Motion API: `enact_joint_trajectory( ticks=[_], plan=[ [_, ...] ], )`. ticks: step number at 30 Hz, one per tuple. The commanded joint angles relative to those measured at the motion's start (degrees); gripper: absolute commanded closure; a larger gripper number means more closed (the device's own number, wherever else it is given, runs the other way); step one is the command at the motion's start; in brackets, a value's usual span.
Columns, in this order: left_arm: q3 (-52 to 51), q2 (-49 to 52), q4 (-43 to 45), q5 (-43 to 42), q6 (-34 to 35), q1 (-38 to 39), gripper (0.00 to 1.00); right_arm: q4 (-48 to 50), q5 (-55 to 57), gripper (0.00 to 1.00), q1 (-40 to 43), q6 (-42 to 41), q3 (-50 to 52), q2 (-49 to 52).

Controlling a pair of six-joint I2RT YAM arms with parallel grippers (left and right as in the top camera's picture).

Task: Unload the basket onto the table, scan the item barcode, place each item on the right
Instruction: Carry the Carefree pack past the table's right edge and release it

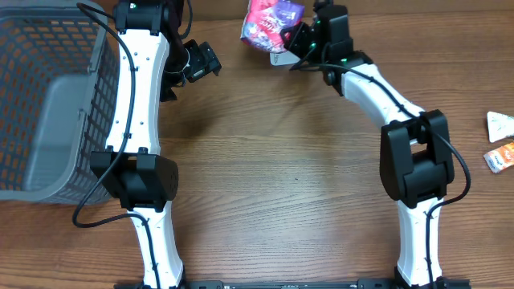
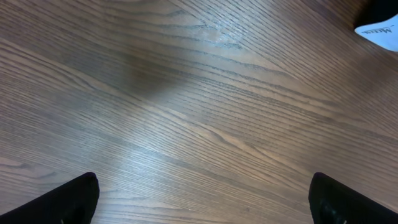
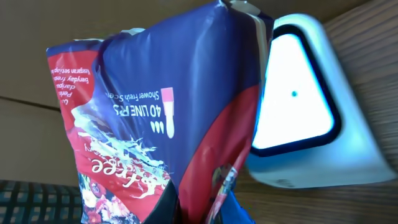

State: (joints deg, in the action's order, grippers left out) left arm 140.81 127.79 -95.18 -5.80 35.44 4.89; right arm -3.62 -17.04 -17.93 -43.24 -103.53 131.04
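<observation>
Risk: the glossy red-and-blue plastic liner packet [image 3: 155,124] is soft and creased. If it sags or turns, the barcode, which I cannot see, may not face the lit window of the white wedge-shaped scanner [image 3: 311,118], so no read. The pinch is at one edge only, so it could slip.

Right gripper [image 3: 199,208]: clenched on the packet, held aloft just beside the scanner at the table's far side.

Left gripper [image 2: 208,205]: fully spread, holding nothing, over the bare wood-grain table [image 2: 199,93].
</observation>
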Motion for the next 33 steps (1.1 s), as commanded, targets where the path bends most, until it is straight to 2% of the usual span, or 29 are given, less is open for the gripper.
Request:
enact_joint_trajectory(
  ticks=[1,15,23,28,33],
  plan=[
    [0.04,0.46,-0.15,0.02,-0.74,0.17,0.0,0.52,4.02,0.96,0.31,0.7,-1.22,-0.28],
    [0.04,0.46,-0.15,0.02,-0.74,0.17,0.0,-0.42,3.8,0.96,1.51,1.14,-1.46,-0.87],
    [0.04,0.46,-0.15,0.02,-0.74,0.17,0.0,-5.9,0.66,0.96,6.62,1.33,-3.13,-7.89],
    [0.04,0.46,-0.15,0.02,-0.74,0.17,0.0,-12.59,0.74,0.96,13.92,1.29,-3.13,-16.11],
    [0.04,0.46,-0.15,0.02,-0.74,0.17,0.0,-28.92,6.62,0.96,27.63,1.14,-3.13,-21.9]
  ],
)
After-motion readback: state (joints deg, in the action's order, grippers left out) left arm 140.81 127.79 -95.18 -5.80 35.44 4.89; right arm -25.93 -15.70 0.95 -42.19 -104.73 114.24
